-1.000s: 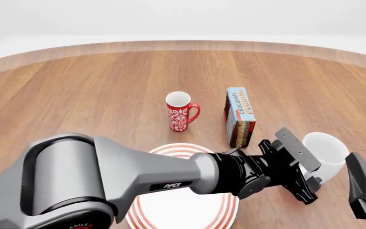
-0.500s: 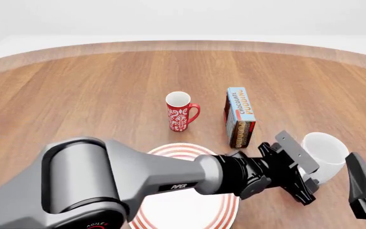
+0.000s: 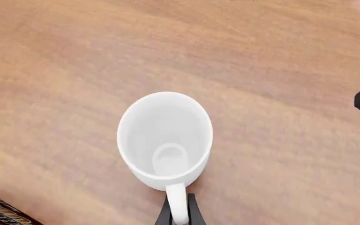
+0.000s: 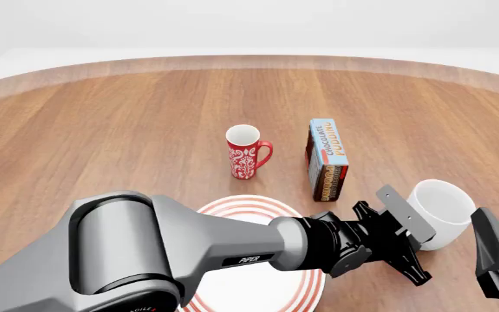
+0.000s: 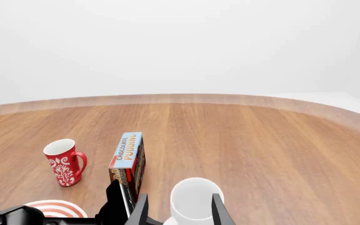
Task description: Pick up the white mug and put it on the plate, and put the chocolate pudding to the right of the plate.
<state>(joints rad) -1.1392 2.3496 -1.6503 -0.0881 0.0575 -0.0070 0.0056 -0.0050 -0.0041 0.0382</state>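
One wooden table [image 4: 128,130], white walls [image 5: 180,42]

The left tool [image 4: 410,239] reaches across the plate [image 4: 306,292] to the white mug [image 4: 441,205], near the chocolate pudding [image 4: 327,158].

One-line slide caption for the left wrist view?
Left hand closed on the white mug handle, seen from above, with the chocolate pudding at the frame's edge.
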